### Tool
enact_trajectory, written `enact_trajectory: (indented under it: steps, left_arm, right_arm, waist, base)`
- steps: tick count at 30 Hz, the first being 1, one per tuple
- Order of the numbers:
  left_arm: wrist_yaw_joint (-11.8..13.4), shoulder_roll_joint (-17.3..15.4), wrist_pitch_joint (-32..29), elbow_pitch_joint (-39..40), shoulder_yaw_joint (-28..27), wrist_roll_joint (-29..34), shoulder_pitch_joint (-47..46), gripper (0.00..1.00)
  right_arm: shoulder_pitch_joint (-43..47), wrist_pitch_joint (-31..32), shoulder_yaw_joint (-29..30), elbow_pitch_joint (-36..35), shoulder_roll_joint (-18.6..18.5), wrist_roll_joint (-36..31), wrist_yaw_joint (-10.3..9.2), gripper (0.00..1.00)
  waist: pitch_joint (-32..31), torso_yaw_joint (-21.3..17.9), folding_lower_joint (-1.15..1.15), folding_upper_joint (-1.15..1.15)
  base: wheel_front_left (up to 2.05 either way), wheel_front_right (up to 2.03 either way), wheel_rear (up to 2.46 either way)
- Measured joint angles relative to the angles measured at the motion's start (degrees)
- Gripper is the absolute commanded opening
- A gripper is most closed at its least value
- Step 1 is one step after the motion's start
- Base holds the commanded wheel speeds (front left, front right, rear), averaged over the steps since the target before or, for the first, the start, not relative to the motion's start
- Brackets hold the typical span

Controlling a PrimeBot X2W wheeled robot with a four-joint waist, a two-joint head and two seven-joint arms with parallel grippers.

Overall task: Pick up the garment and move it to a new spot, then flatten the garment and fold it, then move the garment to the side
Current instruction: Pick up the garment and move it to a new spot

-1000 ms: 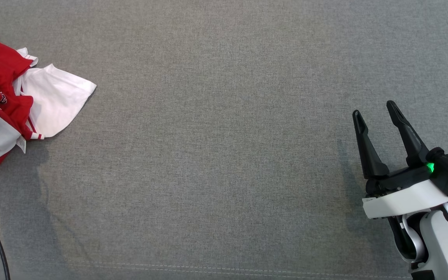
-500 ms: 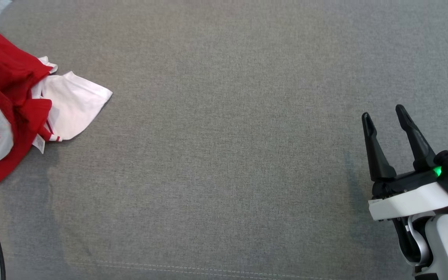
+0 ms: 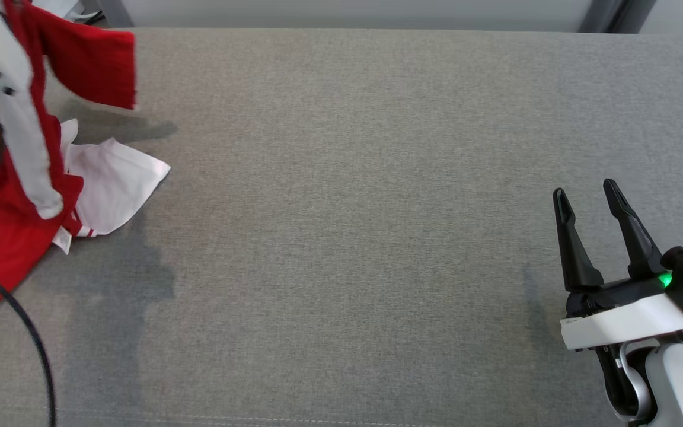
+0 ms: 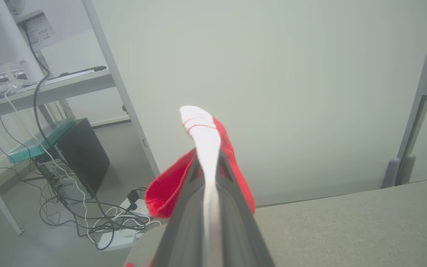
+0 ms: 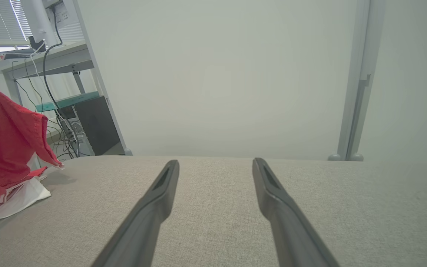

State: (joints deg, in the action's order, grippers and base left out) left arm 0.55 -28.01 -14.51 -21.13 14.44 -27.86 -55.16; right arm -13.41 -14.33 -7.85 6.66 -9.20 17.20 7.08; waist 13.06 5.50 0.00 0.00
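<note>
The garment [image 3: 3,237], red with white parts, is at the far left of the grey surface. Its red upper part [image 3: 89,65] hangs raised above the surface, while a white part [image 3: 116,184] still lies flat. In the left wrist view my left gripper [image 4: 208,163] is shut on a white, red-striped fold of the garment [image 4: 202,129], with red cloth [image 4: 169,193] bunched behind the fingers. My right gripper [image 3: 583,188] stands open and empty at the lower right, far from the garment [image 5: 2,141]. Between its fingers [image 5: 216,163] there is nothing but bare surface.
A grey fabric surface [image 3: 347,207] spans the view, with a stitched seam along its front. A black cable [image 3: 21,326] curves at the lower left. Past the far edge stand a pale wall panel [image 5: 217,74], a desk, a computer tower [image 4: 80,155] and floor cables.
My left gripper has shut on the garment and lifted its red part off the surface. The head view has shifted, so the far edge now shows. The right gripper stays open.
</note>
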Motion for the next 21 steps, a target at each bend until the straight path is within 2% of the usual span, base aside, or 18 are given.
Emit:
enact_trajectory:
  steps: [2,6,11,16,21]
  left_arm:
    - [0.03,0.94,-0.41,4.08,1.49,-0.03,2.38,0.00]
    - [0.84,5.25,-1.38,11.58,5.61,-0.24,8.13,0.00]
    - [1.62,10.44,-1.70,16.35,11.39,-0.47,13.45,0.00]
    - [1.27,15.44,-2.16,15.66,18.23,-0.41,15.77,0.00]
    - [-0.79,20.86,-2.20,9.12,23.83,-0.30,15.92,0.00]
  right_arm:
    - [0.67,0.00,0.40,-0.08,0.16,0.00,0.00,1.00]
    - [1.18,0.00,1.38,-0.47,0.81,0.00,0.00,1.00]
    - [1.19,0.00,2.02,-1.26,1.56,0.01,0.00,1.00]
    - [1.21,0.00,2.85,-2.05,2.20,0.02,0.00,1.00]
    - [1.22,0.00,3.58,-2.38,3.25,0.20,0.00,1.00]
  waist:
    - [-0.18,-0.68,0.00,0.00]
    - [-0.22,-2.32,0.00,0.00]
    - [0.19,-5.16,0.00,0.00]
    - [1.06,-9.00,0.00,0.00]
    - [2.38,-13.48,0.00,0.00]
  base:
    - [0.00,0.00,0.00]
    - [0.00,0.00,0.00]
    - [0.00,0.00,0.00]
    - [0.00,0.00,0.00]
    - [0.00,0.00,0.00]
